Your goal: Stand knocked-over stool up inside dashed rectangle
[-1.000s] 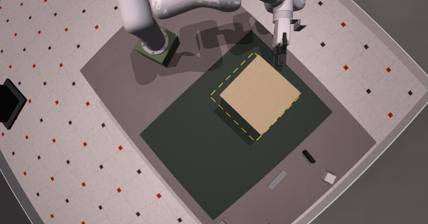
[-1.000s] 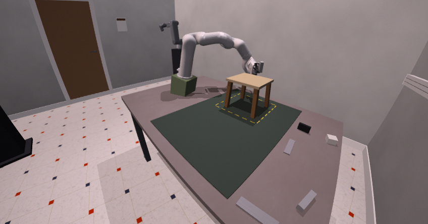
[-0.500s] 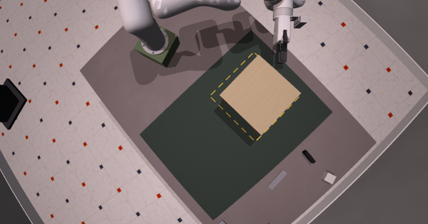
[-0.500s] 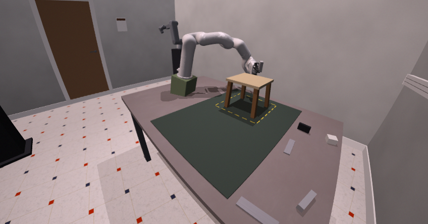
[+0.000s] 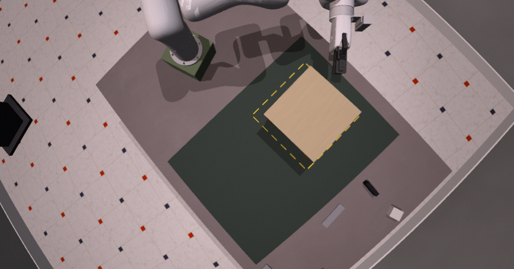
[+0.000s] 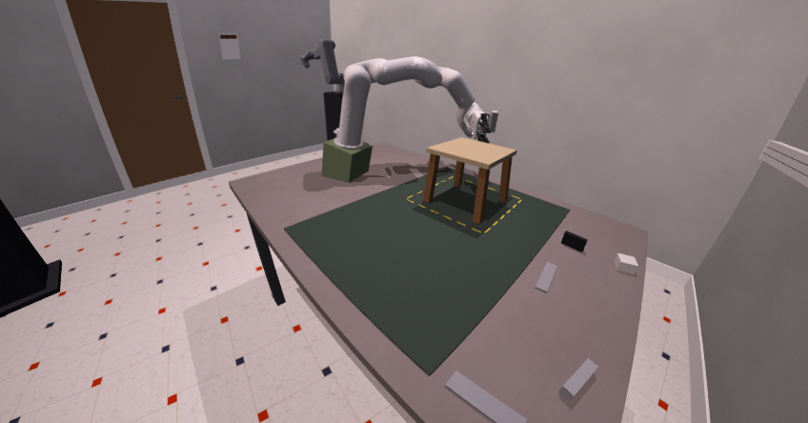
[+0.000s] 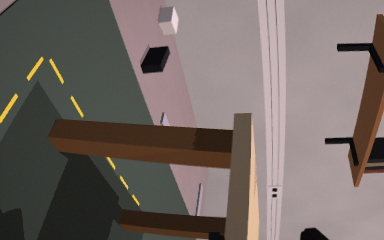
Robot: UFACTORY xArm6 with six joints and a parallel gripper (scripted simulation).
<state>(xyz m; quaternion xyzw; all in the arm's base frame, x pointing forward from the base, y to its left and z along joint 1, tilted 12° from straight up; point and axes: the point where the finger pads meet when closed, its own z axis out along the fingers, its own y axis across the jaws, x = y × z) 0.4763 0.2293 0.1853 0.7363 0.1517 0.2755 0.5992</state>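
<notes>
The stool stands upright on its feet on the dark green mat, its light wooden seat level and its brown legs inside the yellow dashed rectangle. In the exterior view the stool shows all its legs within the dashed outline. My gripper hangs just past the seat's far edge, apart from it, fingers partly open with nothing between them. It also shows in the exterior view. The wrist view looks along the seat's edge and two legs; only the fingertips show at the bottom.
A black block, a white cube and a grey bar lie on the table beyond the mat. Two more grey bars lie near the front edge. The arm's green base stands at the back.
</notes>
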